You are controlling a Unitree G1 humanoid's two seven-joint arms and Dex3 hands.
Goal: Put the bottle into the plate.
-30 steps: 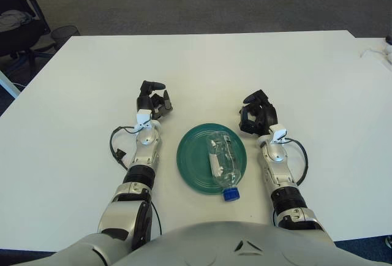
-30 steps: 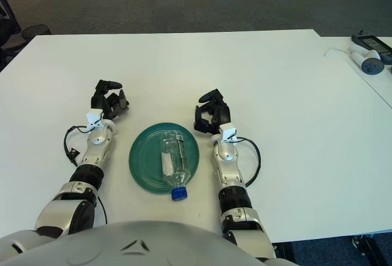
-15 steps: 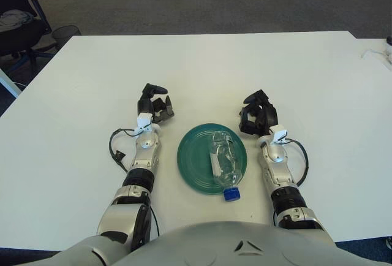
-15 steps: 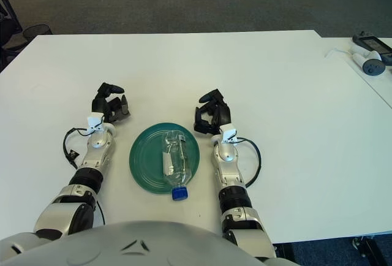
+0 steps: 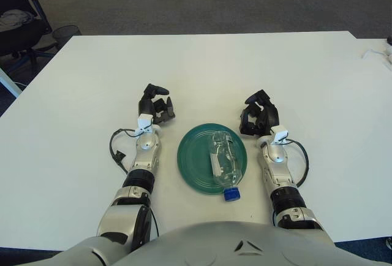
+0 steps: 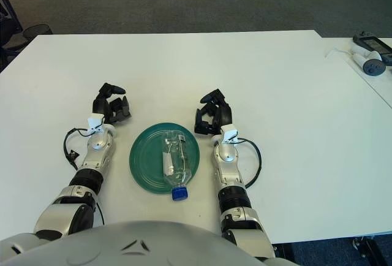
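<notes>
A clear plastic bottle [image 5: 223, 162] with a blue cap lies on its side in the round green plate [image 5: 195, 162], cap end sticking out over the plate's near rim. My left hand [image 5: 154, 106] shows just left of the plate, fingers relaxed and empty. My right hand [image 5: 258, 115] shows just right of the plate, fingers loosely curled and holding nothing. Neither hand touches the bottle or the plate.
The white table [image 5: 202, 70] stretches far beyond the plate. A small device with a white cable [image 6: 367, 57] lies at the far right. An office chair [image 5: 18, 27] and a bin [image 5: 64, 33] stand off the table's far left corner.
My left hand has shifted slightly right and nearer. The right hand, bottle and plate have hardly moved.
</notes>
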